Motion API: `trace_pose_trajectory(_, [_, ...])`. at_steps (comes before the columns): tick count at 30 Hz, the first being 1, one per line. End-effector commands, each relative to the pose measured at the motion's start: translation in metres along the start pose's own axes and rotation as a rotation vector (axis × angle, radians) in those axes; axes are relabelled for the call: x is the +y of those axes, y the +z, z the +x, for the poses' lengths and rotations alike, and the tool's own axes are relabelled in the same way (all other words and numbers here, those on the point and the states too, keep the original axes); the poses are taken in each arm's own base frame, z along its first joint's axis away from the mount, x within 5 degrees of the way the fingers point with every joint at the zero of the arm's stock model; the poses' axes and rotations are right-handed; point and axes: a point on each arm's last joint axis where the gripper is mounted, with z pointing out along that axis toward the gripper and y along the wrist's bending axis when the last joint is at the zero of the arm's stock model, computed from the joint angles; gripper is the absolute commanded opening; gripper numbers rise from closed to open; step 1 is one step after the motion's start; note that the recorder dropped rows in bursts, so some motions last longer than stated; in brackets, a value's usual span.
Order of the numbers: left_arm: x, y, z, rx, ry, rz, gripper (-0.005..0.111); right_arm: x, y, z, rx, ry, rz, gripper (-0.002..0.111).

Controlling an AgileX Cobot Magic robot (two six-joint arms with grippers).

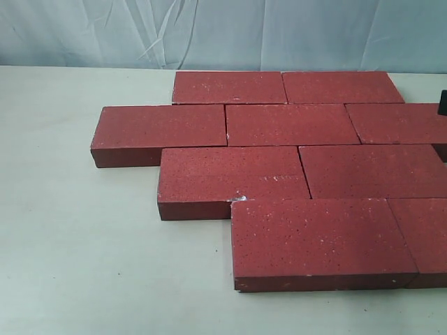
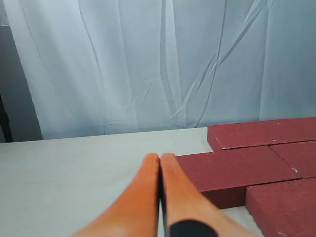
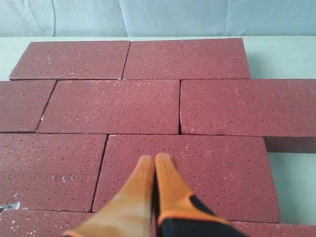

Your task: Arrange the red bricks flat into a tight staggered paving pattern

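Pale table (image 1: 70, 244), red bricks (image 3: 148, 103) beneath right claw (image 3: 154, 160)

Smooth, tapered orange fingers (image 2: 143, 197) (image 3: 168, 180), black at the base

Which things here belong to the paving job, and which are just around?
Job:
red bricks, flat, in four staggered rows
left claw, shut, empty
right claw, shut, empty, over the bricks

Just there:
white table
pale backdrop sheet
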Motion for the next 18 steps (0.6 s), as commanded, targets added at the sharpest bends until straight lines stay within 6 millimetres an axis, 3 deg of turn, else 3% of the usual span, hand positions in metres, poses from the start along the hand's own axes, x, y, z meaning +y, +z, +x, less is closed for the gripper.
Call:
trace_pose_trajectory(1, [0.005,0.009,0.019,0.008,0.046,-0.043,0.0,-0.001,-0.001,0.001,-0.009,0.001,0.005,-0.001])
trace_pose_trajectory(18, [0.014,0.025,0.072,0.053,0.065,-0.12,0.0,-0.001,-0.001,0.001,-0.009,0.001,0.005,-0.001])
